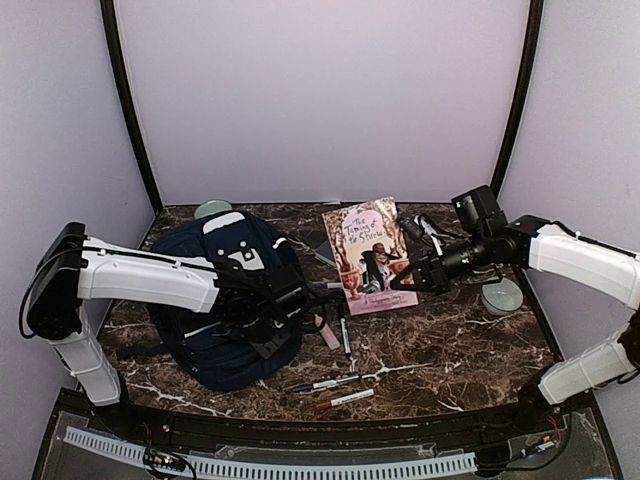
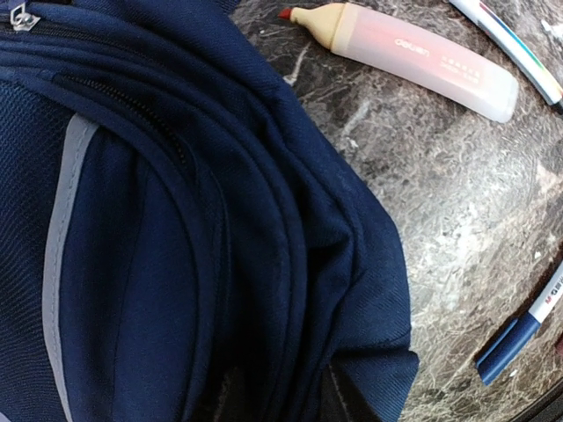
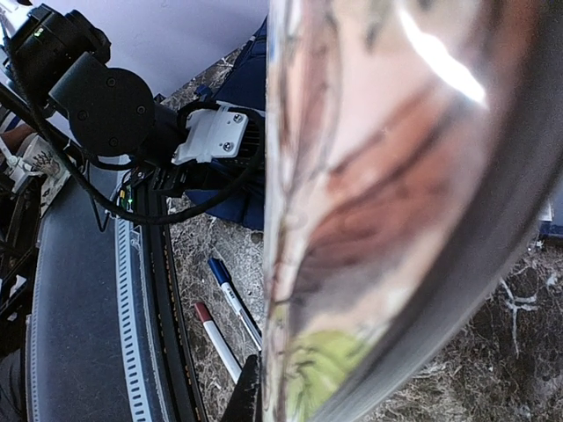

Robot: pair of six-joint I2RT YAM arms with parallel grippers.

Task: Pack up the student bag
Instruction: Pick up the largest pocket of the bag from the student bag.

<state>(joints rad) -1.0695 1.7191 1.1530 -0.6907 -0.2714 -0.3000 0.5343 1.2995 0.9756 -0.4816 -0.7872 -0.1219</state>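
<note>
At right, the right gripper (image 1: 412, 275) clamped the book (image 1: 365, 240), seemingly for packing — the left gripper (image 1: 285, 318) sat on the student bag (image 1: 200, 260), grip unclear.

Student bag (image 1: 215, 262): one part is hidden beneath the left gripper (image 1: 272, 330), whose jaw gap cannot be made out. Beside the bag, a blue-capped pen (image 2: 510, 341) is cut by the frame edge. Near the bag, the book (image 3: 378, 202) is blurred and cropped.

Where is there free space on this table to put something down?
The front right of the table, between the pens, the book and the grey disc, is bare. It is crowded between the student bag and the book, where markers lie.
</note>
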